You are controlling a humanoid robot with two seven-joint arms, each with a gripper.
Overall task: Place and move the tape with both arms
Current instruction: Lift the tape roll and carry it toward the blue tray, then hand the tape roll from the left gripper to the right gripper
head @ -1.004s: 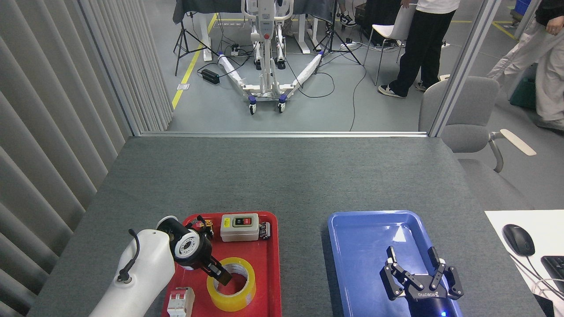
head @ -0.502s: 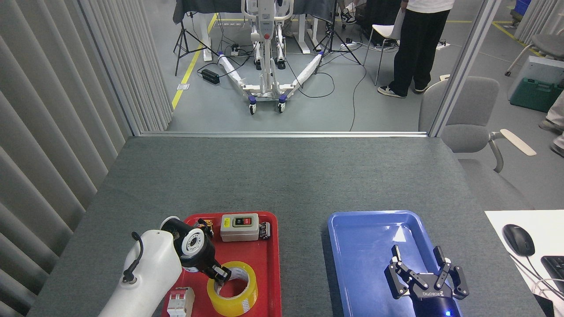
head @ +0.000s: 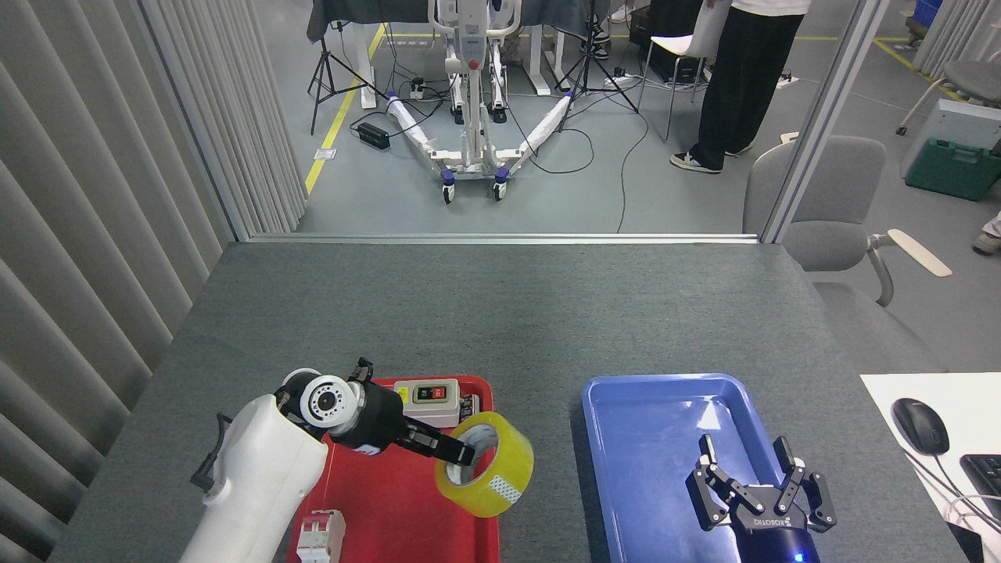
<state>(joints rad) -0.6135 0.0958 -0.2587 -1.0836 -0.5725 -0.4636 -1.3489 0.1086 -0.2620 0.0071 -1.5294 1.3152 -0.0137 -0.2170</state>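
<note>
Two claws are in play, and only the left claw [head: 457,452] carries anything: its fingers are closed on the wall of the tape [head: 486,464], one finger reaching into the white core, so the roll hangs tilted with its opening facing up and to the far left. The tape sits above the right edge of the red tray [head: 391,500], apparently lifted clear of it, between the grey switch box [head: 426,401] at the far end of that tray and the gap of tabletop [head: 539,469] that separates the red tray from the blue tray [head: 649,438]. The right claw [head: 751,481] hovers over the near part of the blue tray, fingers spread wide and empty. Judging by this, the step is to carry the roll rightward. A grip on one wall leaves the roll free to swing, so a slow, level carry would suit, high enough to clear both tray rims. If the roll goes to the open right claw, it should be offered with its free side foremost. The white circuit breaker [head: 321,536] lies at the near end of the red tray, out of the path.
</note>
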